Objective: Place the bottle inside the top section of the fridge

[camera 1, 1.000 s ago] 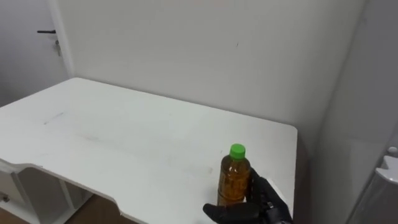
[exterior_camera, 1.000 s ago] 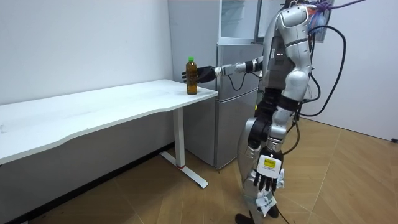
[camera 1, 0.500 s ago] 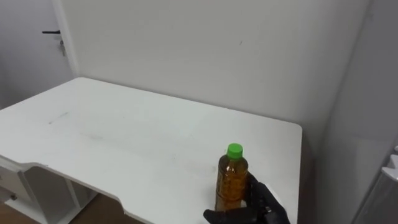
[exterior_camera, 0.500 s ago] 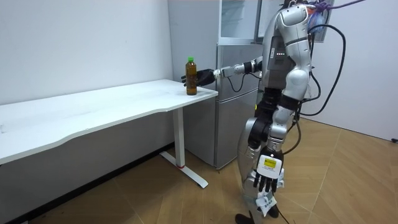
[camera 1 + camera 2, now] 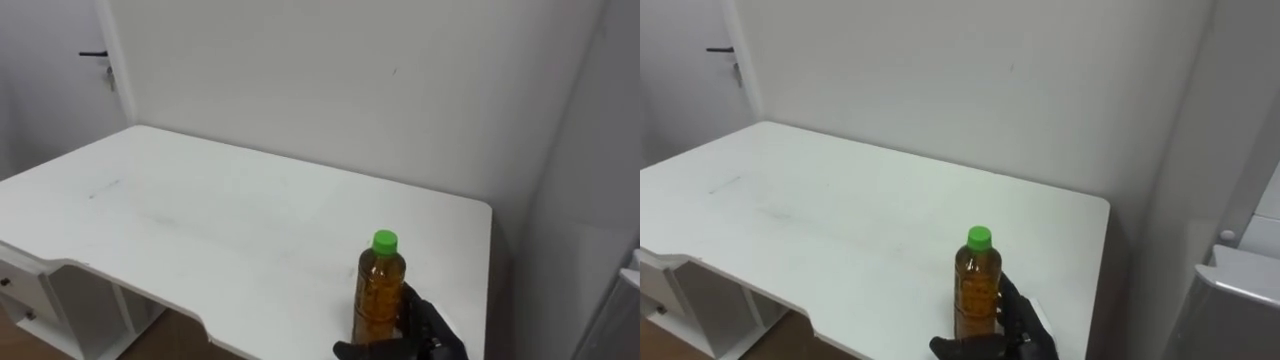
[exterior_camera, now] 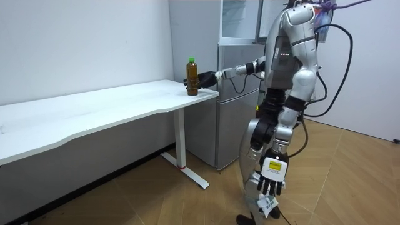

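Over by the white wall, the long white table [image 5: 200,225] takes up most of the scene, running across to a silver fridge [image 6: 234,94] that stands just past its end. On the wood floor [image 6: 350,181] the robot is upright in front of that fridge, at the table's end, with its body turned toward the tabletop. One arm is stretched out level over the corner.

Now the bottle [image 5: 380,292]: it stands upright on the table, close to the corner nearest the fridge, with amber liquid inside and a green cap [image 5: 384,240] on top. There's a band round its body, but any print on it is too small for me to make out.

And the right hand [image 5: 420,330] is right at it, still open! Dark fingers are behind the lower part and the thumb is out in front, not yet grasping the bottle, which has its base on the tabletop. The left hand [image 6: 270,183] hangs by the robot's leg, its fingers loose and pointing down, holding nothing.

Far off at the table's other end I can see a door with a dark handle [image 5: 93,54]. Between bottle and fridge there's just the table edge and the robot's own arm.
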`<state>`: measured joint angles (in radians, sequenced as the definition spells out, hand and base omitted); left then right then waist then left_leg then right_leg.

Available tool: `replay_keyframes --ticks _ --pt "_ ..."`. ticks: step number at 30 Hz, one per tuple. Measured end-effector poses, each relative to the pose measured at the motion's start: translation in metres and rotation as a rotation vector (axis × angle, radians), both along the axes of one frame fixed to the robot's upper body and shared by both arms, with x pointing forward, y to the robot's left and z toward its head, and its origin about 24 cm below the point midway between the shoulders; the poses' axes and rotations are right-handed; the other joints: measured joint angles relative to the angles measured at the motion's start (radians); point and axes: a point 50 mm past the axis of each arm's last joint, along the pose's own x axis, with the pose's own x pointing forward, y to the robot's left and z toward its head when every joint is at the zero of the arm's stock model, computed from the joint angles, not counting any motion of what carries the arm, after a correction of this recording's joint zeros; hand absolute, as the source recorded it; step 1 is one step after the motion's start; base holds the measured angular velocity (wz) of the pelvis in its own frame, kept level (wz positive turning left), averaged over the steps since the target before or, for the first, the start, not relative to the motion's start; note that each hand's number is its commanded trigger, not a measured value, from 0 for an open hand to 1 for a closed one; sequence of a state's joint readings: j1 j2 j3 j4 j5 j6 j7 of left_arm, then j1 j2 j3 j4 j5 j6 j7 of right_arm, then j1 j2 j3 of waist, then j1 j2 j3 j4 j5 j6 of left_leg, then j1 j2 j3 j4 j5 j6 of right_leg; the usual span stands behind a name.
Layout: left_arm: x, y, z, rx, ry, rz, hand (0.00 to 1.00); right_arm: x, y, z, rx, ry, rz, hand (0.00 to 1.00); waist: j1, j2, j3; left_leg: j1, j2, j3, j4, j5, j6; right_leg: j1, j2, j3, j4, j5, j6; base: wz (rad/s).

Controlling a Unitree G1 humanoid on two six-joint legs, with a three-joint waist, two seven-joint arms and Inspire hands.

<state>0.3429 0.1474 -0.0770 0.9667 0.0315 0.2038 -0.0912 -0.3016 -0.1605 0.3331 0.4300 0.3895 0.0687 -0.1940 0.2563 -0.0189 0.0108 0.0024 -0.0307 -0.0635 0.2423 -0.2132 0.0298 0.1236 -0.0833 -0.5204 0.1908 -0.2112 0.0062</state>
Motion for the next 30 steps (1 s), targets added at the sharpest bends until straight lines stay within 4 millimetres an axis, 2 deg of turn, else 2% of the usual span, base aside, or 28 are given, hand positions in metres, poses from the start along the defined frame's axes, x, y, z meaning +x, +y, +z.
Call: replay_keyframes --ticks 4,11,20,23,30 --pt "-0.001 0.0 0.0 0.0 0.003 0.001 0.0 0.001 0.0 0.001 0.021 0.001 -0.013 0.0 0.0 0.007 -0.0024 0.0 0.0 -0.006 0.001 0.0 0.0 0.0 0.0 -0.002 0.003 0.0 0.0 0.02" --pt "-0.004 -0.001 0.0 -0.007 0.015 0.004 0.0 0.007 0.0 0.009 0.03 -0.021 -0.026 0.0 -0.001 0.024 0.0021 -0.01 -0.001 -0.007 0.012 0.0 0.0 -0.006 -0.002 -0.006 0.011 0.0 0.0 0.03" --pt "-0.001 -0.001 0.0 -0.01 0.003 0.001 0.0 0.012 0.002 0.015 0.029 -0.042 -0.034 0.0 0.005 0.016 -0.0032 -0.029 -0.001 -0.006 0.025 0.0 0.0 -0.02 -0.003 -0.005 0.015 0.0 0.0 0.0" --pt "0.002 -0.001 0.001 -0.011 -0.01 -0.002 0.0 0.017 0.003 0.021 0.025 -0.062 -0.039 0.0 0.024 0.016 -0.0036 -0.028 -0.001 -0.003 0.025 0.0 0.0 -0.02 -0.003 -0.003 0.015 0.0 0.0 -0.01" --pt "-0.003 -0.002 0.002 -0.009 -0.006 0.001 0.0 0.021 0.004 0.028 0.024 -0.082 -0.071 0.0 0.037 0.009 -0.0071 -0.029 -0.001 -0.005 0.024 0.0 0.0 -0.02 -0.003 -0.006 0.015 0.0 0.0 0.0"
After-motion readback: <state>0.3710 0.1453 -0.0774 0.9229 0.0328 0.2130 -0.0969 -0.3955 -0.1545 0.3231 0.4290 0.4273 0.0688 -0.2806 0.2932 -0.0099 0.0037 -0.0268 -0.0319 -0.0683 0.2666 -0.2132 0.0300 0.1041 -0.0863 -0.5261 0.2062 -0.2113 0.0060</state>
